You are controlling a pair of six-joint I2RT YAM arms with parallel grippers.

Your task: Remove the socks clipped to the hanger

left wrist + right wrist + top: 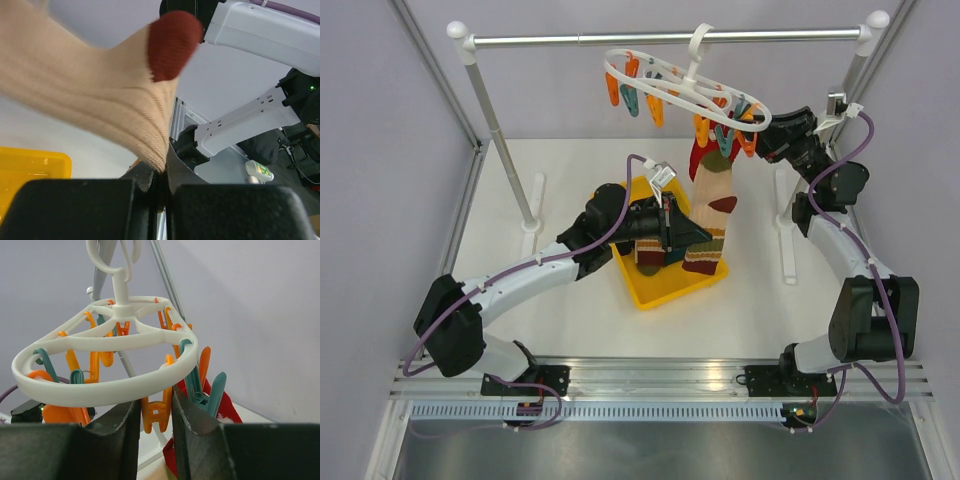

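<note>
Though the table (570, 330) spreads wide beneath both sets of fingers, most things here hang above it. The rail (620, 39) runs across the far side, above and beyond the right fingers (756, 124). The hanger (115, 390) hooks onto that rail, and its white ring passes just above the right fingertips, tilted.

The yellow tray (658, 290) sits on the table directly below the left fingers (162, 175), and patterned socks (650, 257) lie in it under them. A tan sock (712, 182) with a dark red heel patch hangs down from the near side of the hanger. The left fingers are closed tight on its edge, and the fabric rises up and away from them. A red sock (701, 155) hangs beside the tan one, up by the ring, lower than the right fingers and to their left.

The right fingers stand a narrow gap apart with an orange clip (156, 412) between them. I cannot tell whether they press on it. A teal clip (207, 392) dangles from the ring just to the right of that gap, over the right-hand finger.
</note>
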